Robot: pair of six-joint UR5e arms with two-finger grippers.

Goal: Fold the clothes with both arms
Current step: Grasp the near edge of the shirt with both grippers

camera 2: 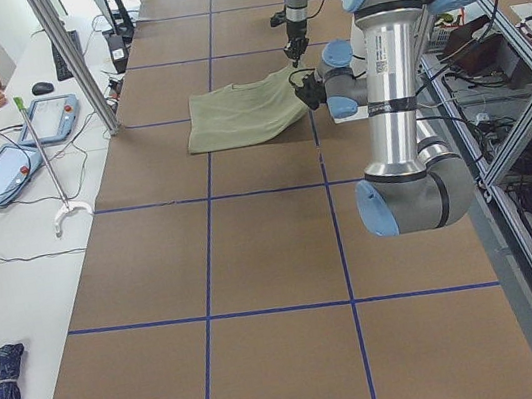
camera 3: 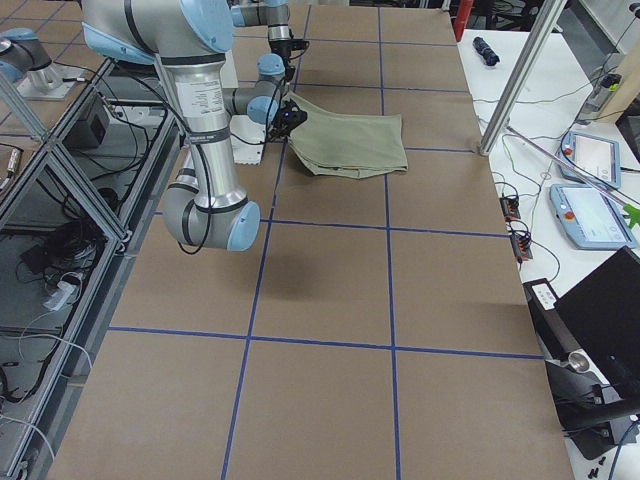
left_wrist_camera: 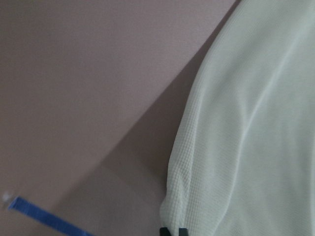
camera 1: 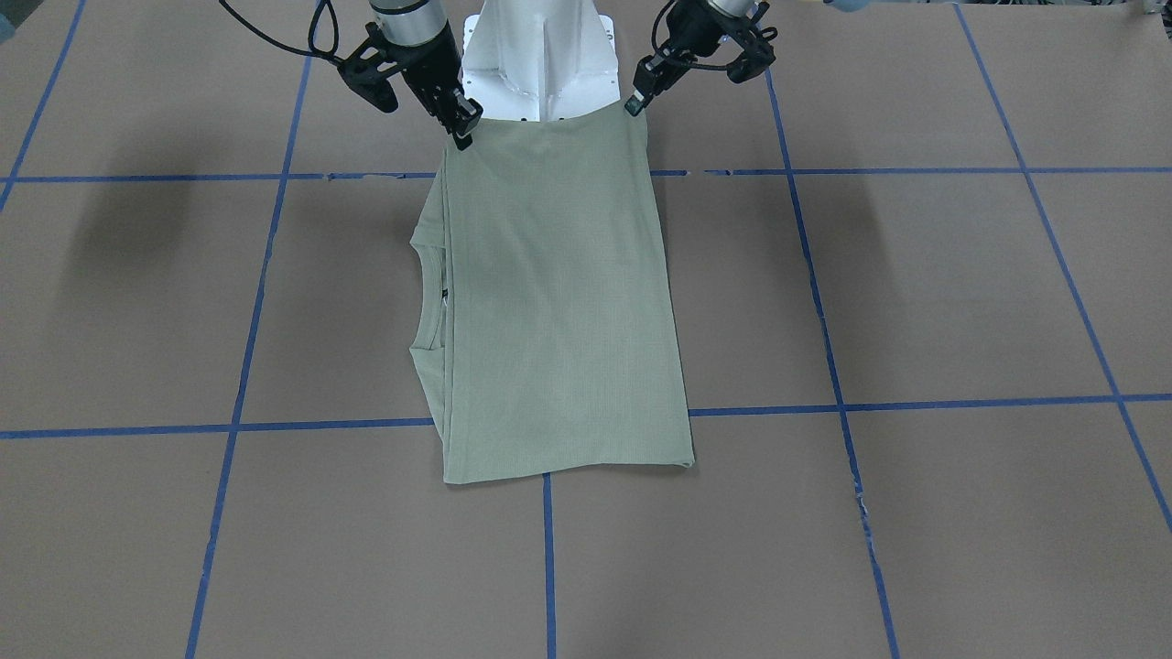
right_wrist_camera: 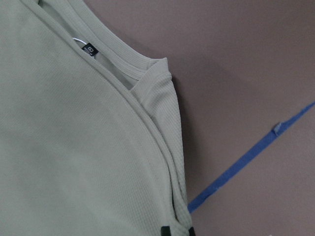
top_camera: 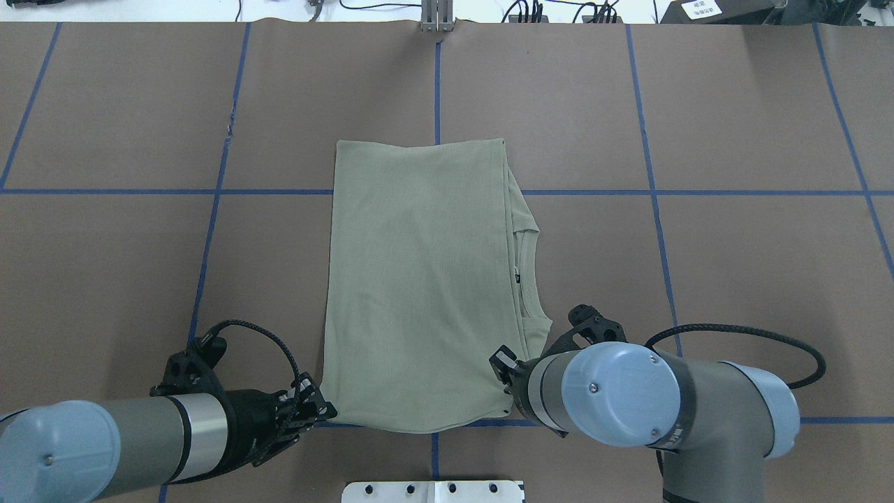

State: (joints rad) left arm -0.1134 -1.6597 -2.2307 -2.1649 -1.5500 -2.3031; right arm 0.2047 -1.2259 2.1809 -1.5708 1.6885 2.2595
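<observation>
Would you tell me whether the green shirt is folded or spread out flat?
Folded: the shirt is a narrow rectangle, no sleeves showing, collar peeking at one side.

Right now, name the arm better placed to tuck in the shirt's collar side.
Likely right. The collar pokes out along the shirt's right edge, close to the right gripper, whose jaws pinch that near corner. The left gripper pinches the opposite near corner, across the shirt.
</observation>
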